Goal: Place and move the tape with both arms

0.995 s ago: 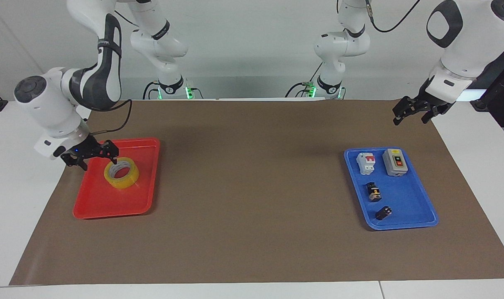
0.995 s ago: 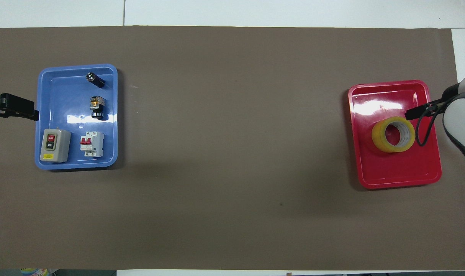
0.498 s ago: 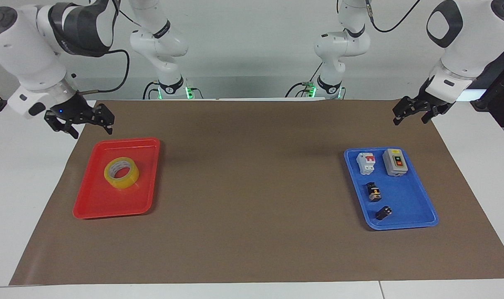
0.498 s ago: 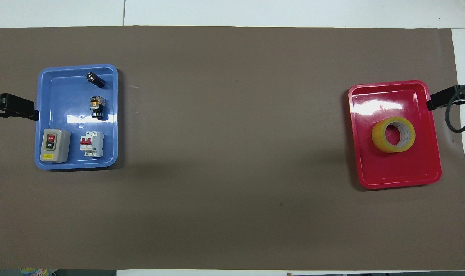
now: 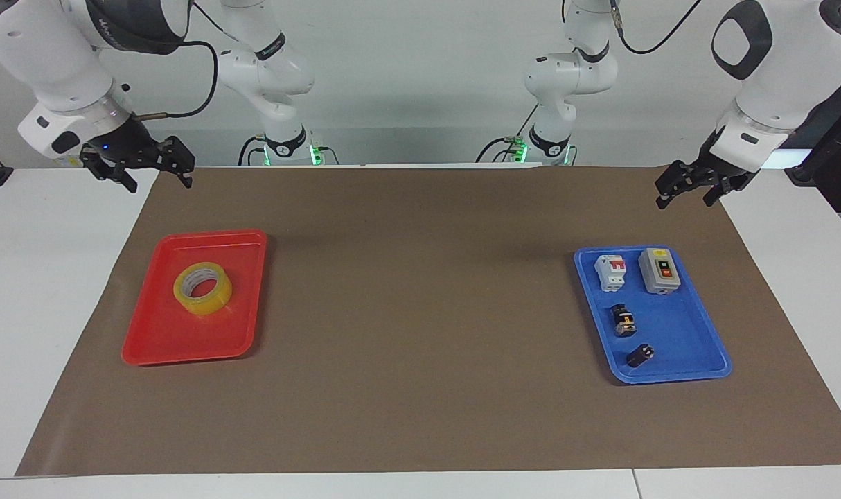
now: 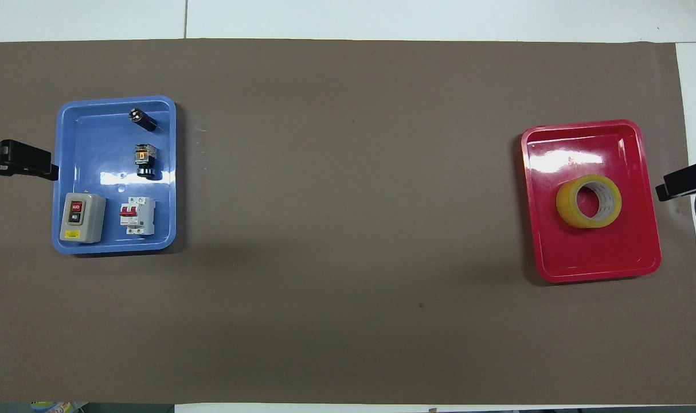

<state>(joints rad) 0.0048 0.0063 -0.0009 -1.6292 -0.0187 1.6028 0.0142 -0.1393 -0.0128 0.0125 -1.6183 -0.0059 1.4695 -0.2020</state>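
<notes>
The tape [image 5: 210,301], a yellow ring with a white core, lies flat in the red tray [image 5: 185,346] at the right arm's end of the table; from overhead the tape [image 6: 566,204] sits mid-tray [image 6: 594,265]. My right gripper [image 5: 156,177] hangs open and empty in the air over the brown mat's edge, off the tray and well clear of the tape. My left gripper [image 5: 685,197] waits open and empty over the mat's edge at the left arm's end, above and beside the blue tray.
A blue tray [image 5: 677,364] at the left arm's end holds a grey switch box [image 5: 660,271], a white circuit breaker [image 5: 611,272], a black-and-orange part [image 5: 623,320] and a small black cylinder [image 5: 640,355]. A brown mat [image 5: 420,312] covers the table.
My right gripper has lifted away from the tape, left it in the red tray, and drawn back up and off the tray. The left arm has stayed still.
</notes>
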